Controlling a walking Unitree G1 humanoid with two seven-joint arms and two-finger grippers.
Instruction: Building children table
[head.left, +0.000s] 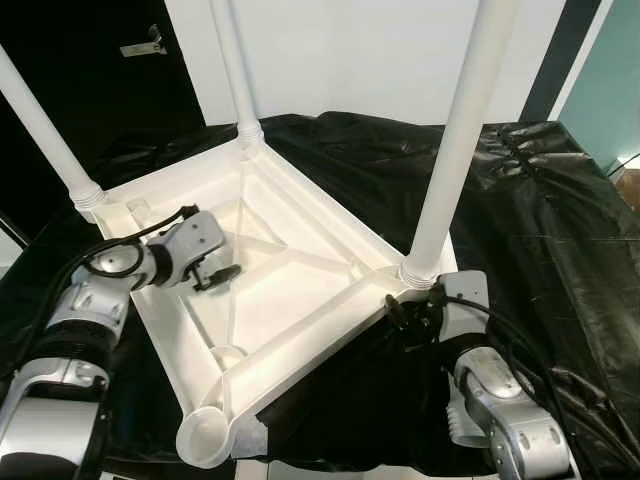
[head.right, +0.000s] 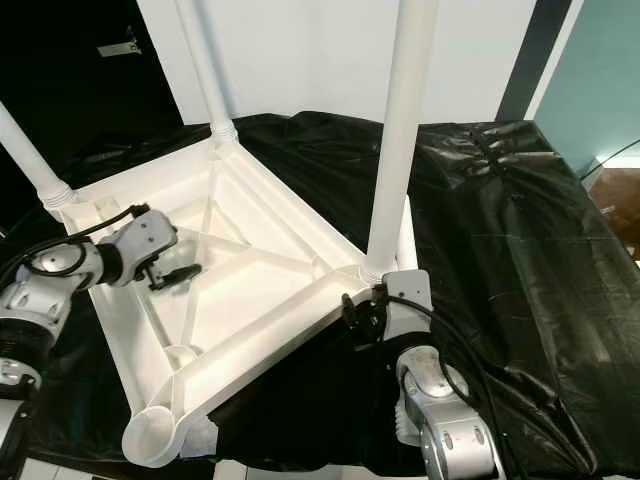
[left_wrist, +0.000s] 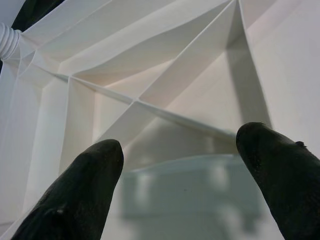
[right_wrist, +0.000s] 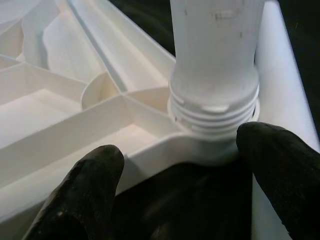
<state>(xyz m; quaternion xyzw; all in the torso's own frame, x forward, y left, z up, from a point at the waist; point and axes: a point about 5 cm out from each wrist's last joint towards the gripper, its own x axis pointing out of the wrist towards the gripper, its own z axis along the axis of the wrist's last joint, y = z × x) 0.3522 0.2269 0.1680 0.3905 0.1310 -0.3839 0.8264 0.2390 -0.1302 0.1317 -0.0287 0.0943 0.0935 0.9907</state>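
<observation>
Upturned white tabletop (head.left: 300, 290) carries three screwed-in legs (head.left: 455, 140).

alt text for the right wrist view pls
A white table leg stands screwed into a corner socket of the upside-down white table top, its threads showing at the base. The right gripper is open, its two black fingers apart, just in front of that corner.
</observation>
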